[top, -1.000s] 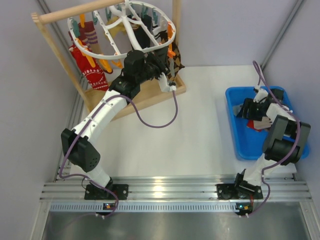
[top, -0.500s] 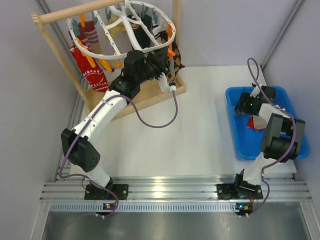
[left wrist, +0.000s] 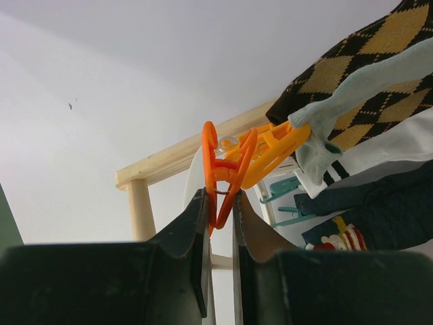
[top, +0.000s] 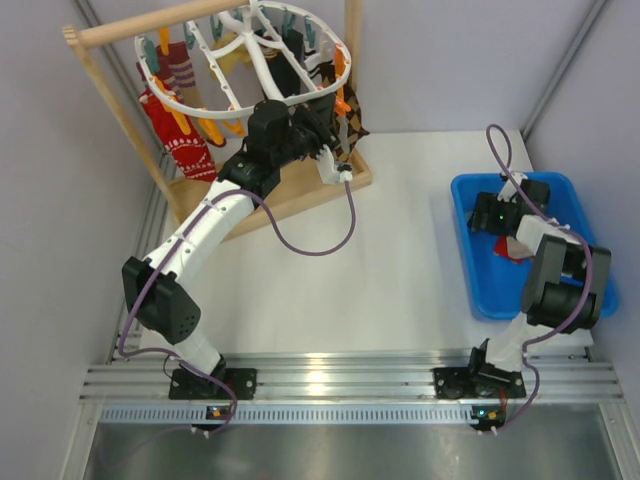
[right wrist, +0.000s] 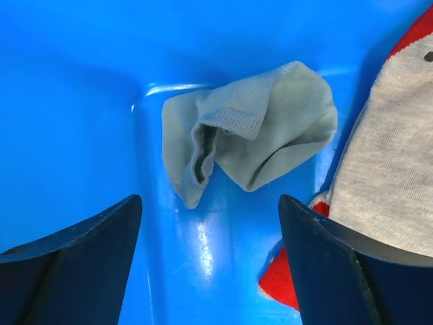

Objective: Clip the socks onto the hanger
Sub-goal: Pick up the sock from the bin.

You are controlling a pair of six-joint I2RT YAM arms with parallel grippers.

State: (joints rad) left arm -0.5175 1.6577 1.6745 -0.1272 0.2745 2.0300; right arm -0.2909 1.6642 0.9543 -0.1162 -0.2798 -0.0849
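The white oval hanger (top: 192, 101) hangs from the wooden rack at the back left, with several socks clipped on: red patterned (top: 186, 150), argyle (top: 351, 118) and others. My left gripper (top: 320, 132) is under the ring's right side. In the left wrist view it (left wrist: 220, 201) is shut on an orange clip (left wrist: 223, 169), beside the argyle sock (left wrist: 365, 61) and a pale grey sock (left wrist: 338, 108). My right gripper (top: 487, 212) is open inside the blue bin (top: 470, 275). In the right wrist view it (right wrist: 208, 204) hangs just above a crumpled grey sock (right wrist: 260, 128); a grey-and-red sock (right wrist: 385, 169) lies to its right.
The wooden rack has a rod (top: 150, 26), two posts and a base (top: 300, 190) on the table at the back left. Grey walls close in both sides. The blue bin sits at the right edge of the white table (top: 390, 270).
My right gripper has moved only slightly inside the blue bin, over the grey sock. The left arm and the hanger have not moved.
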